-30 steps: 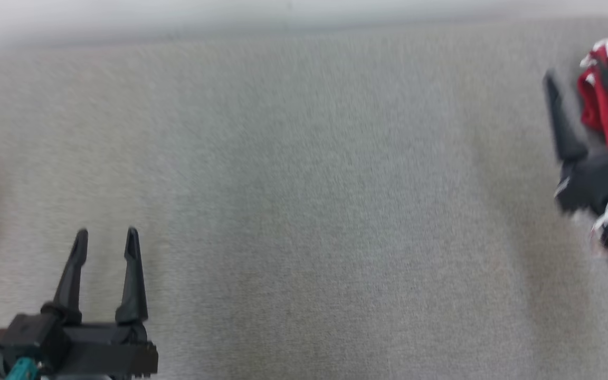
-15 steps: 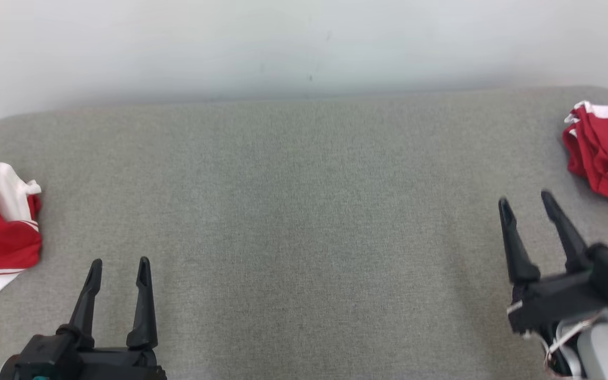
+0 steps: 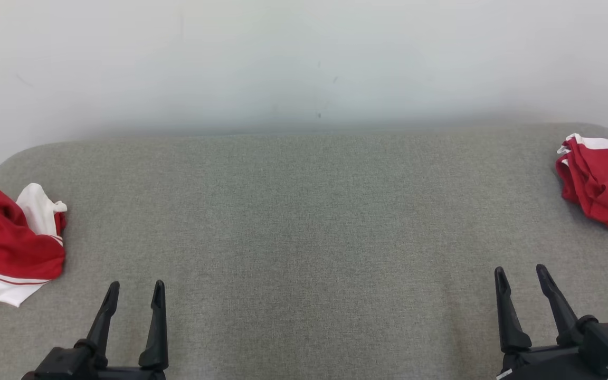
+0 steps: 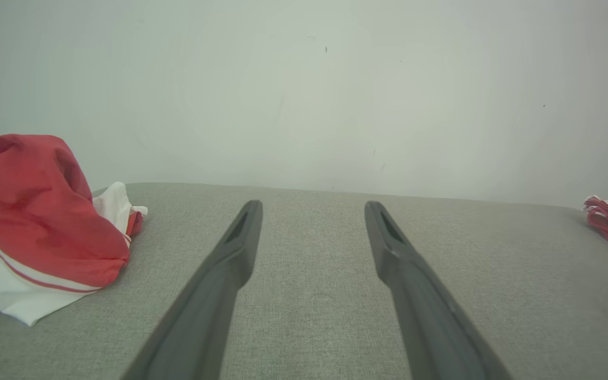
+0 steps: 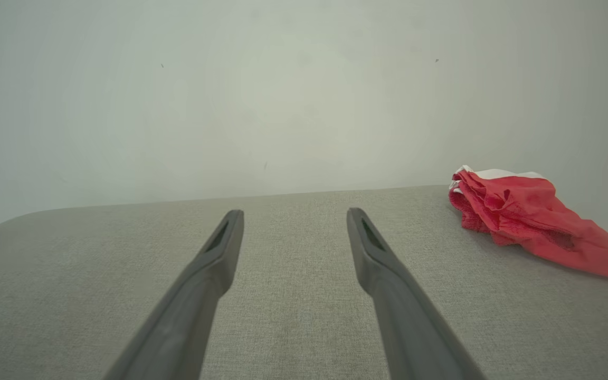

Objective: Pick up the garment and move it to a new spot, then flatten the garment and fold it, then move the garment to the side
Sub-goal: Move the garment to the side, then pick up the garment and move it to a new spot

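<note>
Garment, a crumpled red-and-white heap at 9 o'clock on the grey padded surface, would probably best be pinched at a high fold by the left gripper at 7 o'clock, which, like the right gripper at 5 o'clock, gapes wide and empty, while another red bundle lies at 3 o'clock beneath a bare pale wall.
</note>
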Tool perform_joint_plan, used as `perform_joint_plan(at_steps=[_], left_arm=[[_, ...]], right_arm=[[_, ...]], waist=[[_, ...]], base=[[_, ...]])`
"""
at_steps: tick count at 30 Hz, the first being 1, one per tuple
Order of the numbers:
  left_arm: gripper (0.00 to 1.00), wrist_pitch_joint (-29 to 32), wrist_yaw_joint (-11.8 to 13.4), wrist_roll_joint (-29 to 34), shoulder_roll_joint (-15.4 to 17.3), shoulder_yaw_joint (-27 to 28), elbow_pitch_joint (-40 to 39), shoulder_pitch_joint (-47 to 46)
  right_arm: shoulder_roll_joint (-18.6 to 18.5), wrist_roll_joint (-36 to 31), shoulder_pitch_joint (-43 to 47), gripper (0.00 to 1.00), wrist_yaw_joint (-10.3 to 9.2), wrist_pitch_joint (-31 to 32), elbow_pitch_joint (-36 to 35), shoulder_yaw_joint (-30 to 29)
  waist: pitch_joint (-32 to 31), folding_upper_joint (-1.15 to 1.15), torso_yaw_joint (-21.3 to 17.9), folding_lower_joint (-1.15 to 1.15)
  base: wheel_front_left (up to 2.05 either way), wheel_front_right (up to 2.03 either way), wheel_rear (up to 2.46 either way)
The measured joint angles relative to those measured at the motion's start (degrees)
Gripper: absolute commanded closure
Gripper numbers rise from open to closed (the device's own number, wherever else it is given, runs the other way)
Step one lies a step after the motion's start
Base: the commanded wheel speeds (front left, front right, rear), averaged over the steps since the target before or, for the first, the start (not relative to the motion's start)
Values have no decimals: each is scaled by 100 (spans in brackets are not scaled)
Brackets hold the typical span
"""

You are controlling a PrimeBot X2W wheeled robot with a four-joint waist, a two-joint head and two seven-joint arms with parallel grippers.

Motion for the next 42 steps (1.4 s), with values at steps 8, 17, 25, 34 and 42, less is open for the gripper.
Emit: perform_joint_plan(at_steps=[8,17,25,34,42], left_arm=[[0,67,-10,-46,29,-45,40,69],[0,100,23,-76,70,-69,36,73],[0,140,52,-114,97,-90,27,74],[0,182,127,-155,187,-64,-35,74],[0,268,208,-200,330,71,-158,99]], right_arm=[[199,-47,199,0,0,149,-277,-42],[237,-89,284,0,0,255,-350,-46],[246,-89,316,0,0,298,-359,-56],[305,-81,344,0,0,307,-328,-25],[367,-51,353,0,0,297,-253,11]], waist=[[-105,1,10,1],[-157,1,14,1],[-187,1,68,1],[-206,1,282,1],[-164,1,845,1]], base=[[0,0,0],[0,0,0],[0,0,0],[0,0,0],[0,0,0]])
